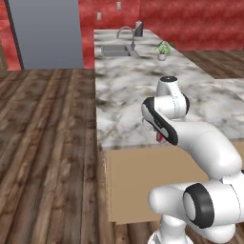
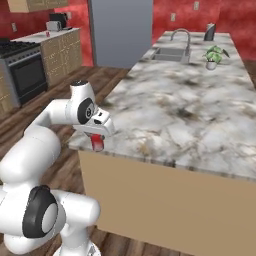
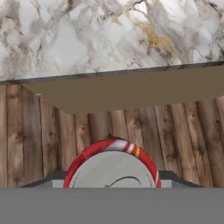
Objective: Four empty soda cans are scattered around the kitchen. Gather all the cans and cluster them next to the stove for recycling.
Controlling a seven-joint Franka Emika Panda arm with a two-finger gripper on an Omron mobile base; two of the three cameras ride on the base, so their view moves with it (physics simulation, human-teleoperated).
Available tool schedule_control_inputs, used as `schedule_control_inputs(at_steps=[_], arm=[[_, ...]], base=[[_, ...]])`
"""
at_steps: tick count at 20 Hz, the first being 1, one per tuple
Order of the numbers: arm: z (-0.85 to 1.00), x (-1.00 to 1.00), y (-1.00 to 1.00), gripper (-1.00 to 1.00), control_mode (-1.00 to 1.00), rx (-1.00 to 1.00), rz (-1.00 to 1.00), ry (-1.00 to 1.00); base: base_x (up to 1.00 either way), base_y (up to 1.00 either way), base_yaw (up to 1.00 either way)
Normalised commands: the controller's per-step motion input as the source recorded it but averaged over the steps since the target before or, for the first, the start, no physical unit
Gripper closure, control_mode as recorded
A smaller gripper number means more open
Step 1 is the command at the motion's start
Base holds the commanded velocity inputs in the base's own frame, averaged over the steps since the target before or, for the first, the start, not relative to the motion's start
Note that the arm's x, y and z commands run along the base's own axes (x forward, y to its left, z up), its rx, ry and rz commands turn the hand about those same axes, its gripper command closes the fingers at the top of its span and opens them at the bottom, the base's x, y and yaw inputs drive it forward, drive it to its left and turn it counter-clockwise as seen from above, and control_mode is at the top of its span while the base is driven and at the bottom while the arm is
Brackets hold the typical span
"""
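Arm bent low, hand [image 2: 97, 142] gripping red can [image 2: 97, 144], past counter [image 2: 190, 115] edge

Marble island counter [image 2: 190, 115]
Carries a built-in sink [image 2: 169, 53], a small potted plant [image 2: 212, 56]; stands on wood floor [image 1: 43, 133].

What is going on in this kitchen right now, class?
A white robot arm holds a red soda can in its gripper, with the jaws closed on it. The can hangs just past the corner of the marble island counter, over the wooden floor. The hand view looks down on the can's silver top. The stove stands across the room against the left wall, so the can is not yet beside it.
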Motion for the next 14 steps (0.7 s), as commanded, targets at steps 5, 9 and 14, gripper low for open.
schedule_control_inputs(at_steps=[5, 9, 14], arm=[[0.0, 0.0, 0.0, 1.0, 1.0, 0.0, 0.0, 0.0], [0.0, 0.0, 0.0, 1.0, 1.0, 0.0, 0.0, 0.0], [0.0, 0.0, 0.0, 1.0, 1.0, 0.0, 0.0, 0.0]], base=[[0.23, 0.69, 0.0], [0.23, 0.68, 0.0], [0.22, 0.68, 0.0]])
